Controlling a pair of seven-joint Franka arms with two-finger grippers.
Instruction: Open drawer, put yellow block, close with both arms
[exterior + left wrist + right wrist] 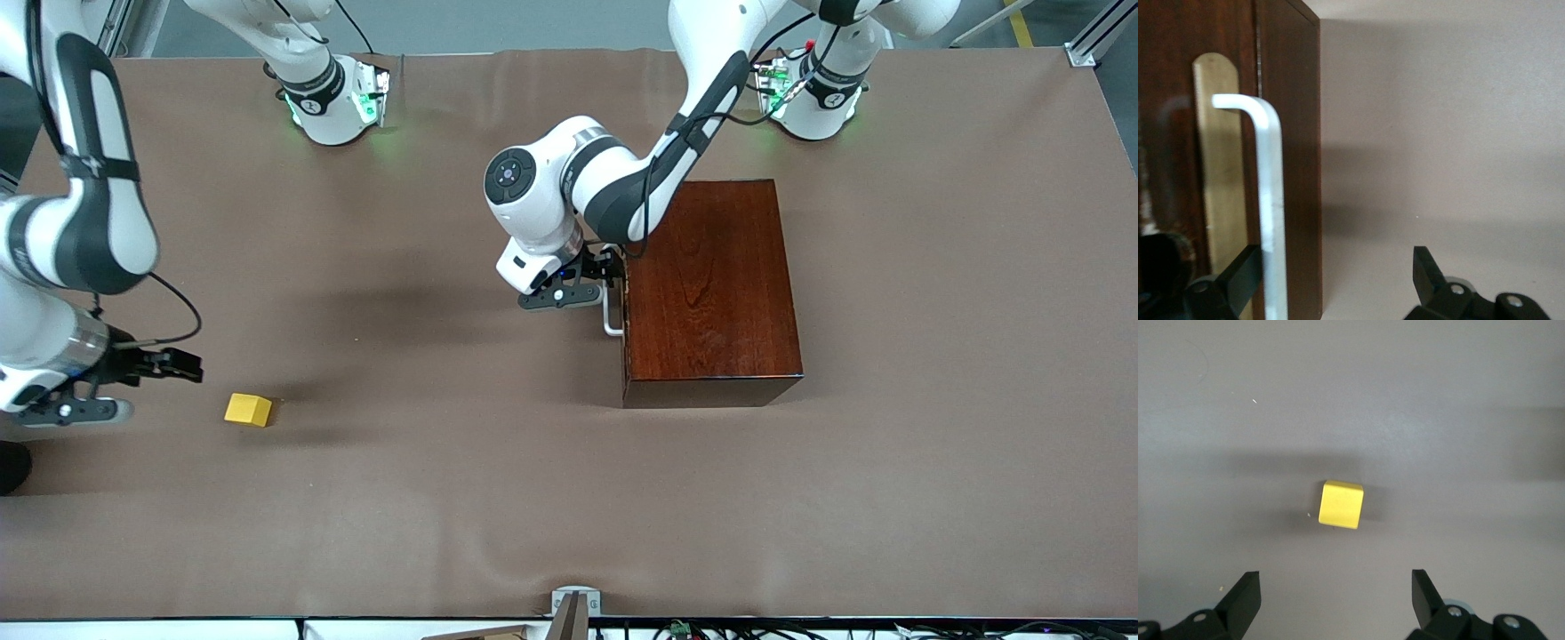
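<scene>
The dark reddish-brown wooden box stands mid-table with its drawer shut. The drawer's white bar handle is on the face toward the right arm's end. My left gripper is open at that handle. In the left wrist view the handle runs between the fingers of the left gripper, close against one finger. The yellow block lies on the table near the right arm's end. My right gripper is open and empty beside it. In the right wrist view the block lies ahead of the right gripper.
A brown cloth covers the table. The left arm's forearm and elbow hang over the table beside the box. A small mount sits at the table edge nearest the front camera.
</scene>
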